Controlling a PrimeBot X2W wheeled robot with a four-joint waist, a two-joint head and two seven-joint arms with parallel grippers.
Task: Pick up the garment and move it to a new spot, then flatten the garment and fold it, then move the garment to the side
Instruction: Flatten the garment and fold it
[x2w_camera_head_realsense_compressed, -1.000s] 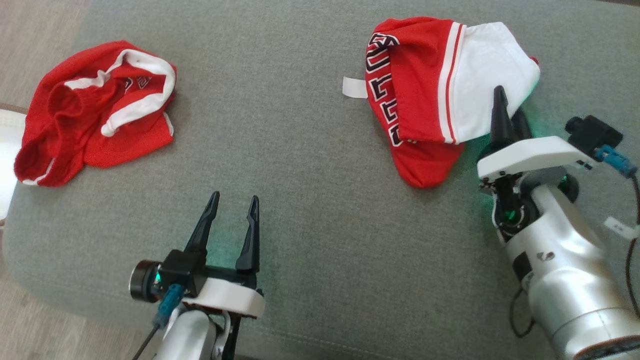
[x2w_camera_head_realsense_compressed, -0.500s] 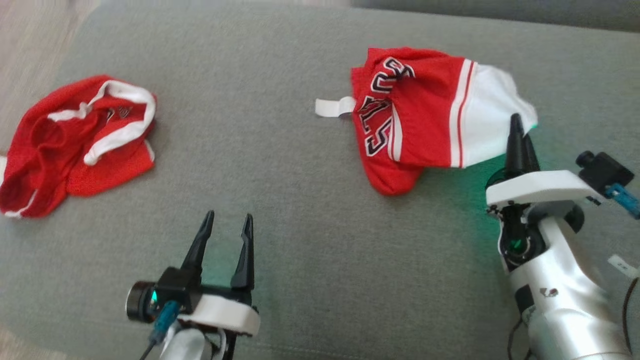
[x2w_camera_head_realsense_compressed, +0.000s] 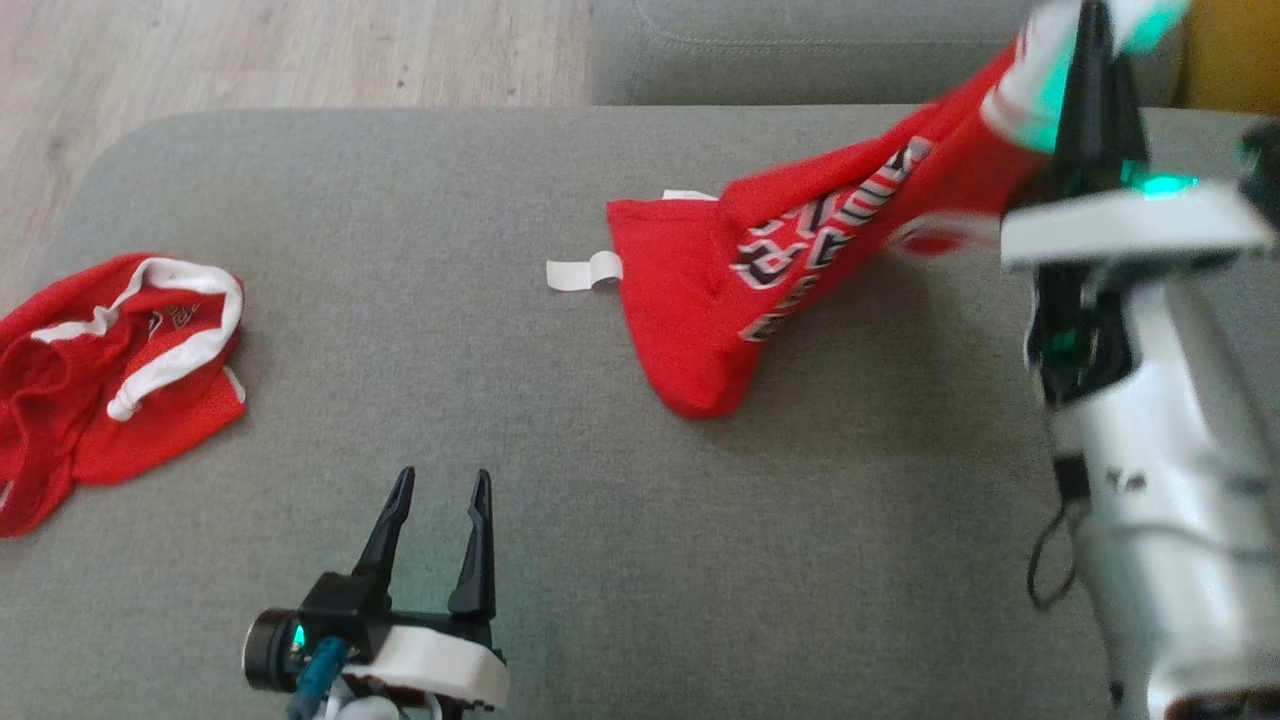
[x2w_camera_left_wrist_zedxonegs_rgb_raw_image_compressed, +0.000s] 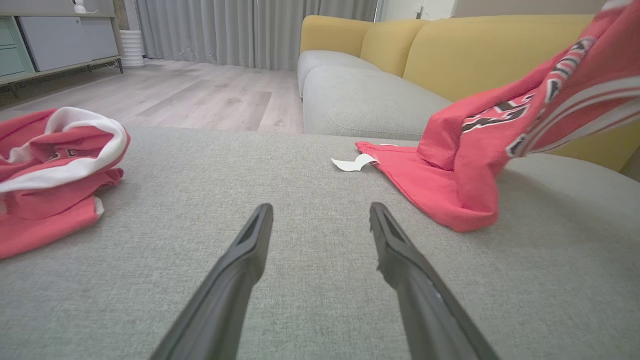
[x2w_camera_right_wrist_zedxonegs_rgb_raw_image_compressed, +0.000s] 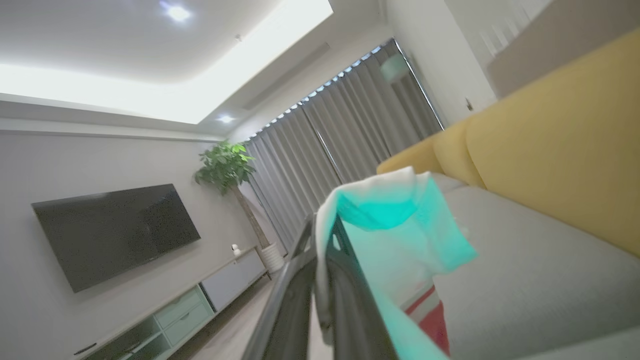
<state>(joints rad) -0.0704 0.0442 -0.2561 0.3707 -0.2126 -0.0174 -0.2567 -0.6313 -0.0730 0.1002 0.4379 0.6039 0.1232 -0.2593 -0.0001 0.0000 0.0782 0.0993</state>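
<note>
The garment (x2w_camera_head_realsense_compressed: 720, 300) is a red jersey piece with black-and-white lettering and a white band. Its lower end rests on the grey cushion (x2w_camera_head_realsense_compressed: 500, 250) while its white end hangs raised at the top right. My right gripper (x2w_camera_head_realsense_compressed: 1095, 60) is shut on that white end, well above the cushion. In the right wrist view the white cloth (x2w_camera_right_wrist_zedxonegs_rgb_raw_image_compressed: 395, 225), tinted green by my light, is pinched between the closed fingers (x2w_camera_right_wrist_zedxonegs_rgb_raw_image_compressed: 300, 280). The left wrist view shows the garment (x2w_camera_left_wrist_zedxonegs_rgb_raw_image_compressed: 465, 165) stretched up to the right. My left gripper (x2w_camera_head_realsense_compressed: 440, 485) stands open and empty over the front of the cushion, fingers (x2w_camera_left_wrist_zedxonegs_rgb_raw_image_compressed: 250, 250) apart.
A second red-and-white garment (x2w_camera_head_realsense_compressed: 100, 360) lies crumpled at the cushion's left edge, seen too in the left wrist view (x2w_camera_left_wrist_zedxonegs_rgb_raw_image_compressed: 55, 160). A white tag (x2w_camera_head_realsense_compressed: 580, 272) sticks out from the held garment's left side. Wooden floor (x2w_camera_head_realsense_compressed: 300, 50) lies beyond; a yellow sofa back (x2w_camera_left_wrist_zedxonegs_rgb_raw_image_compressed: 450, 55) stands behind.
My right gripper closed on the garment's white end and lifted it up and away, stretching the cloth. The head camera shifted, so everything sits lower in view. My left gripper stayed open.
</note>
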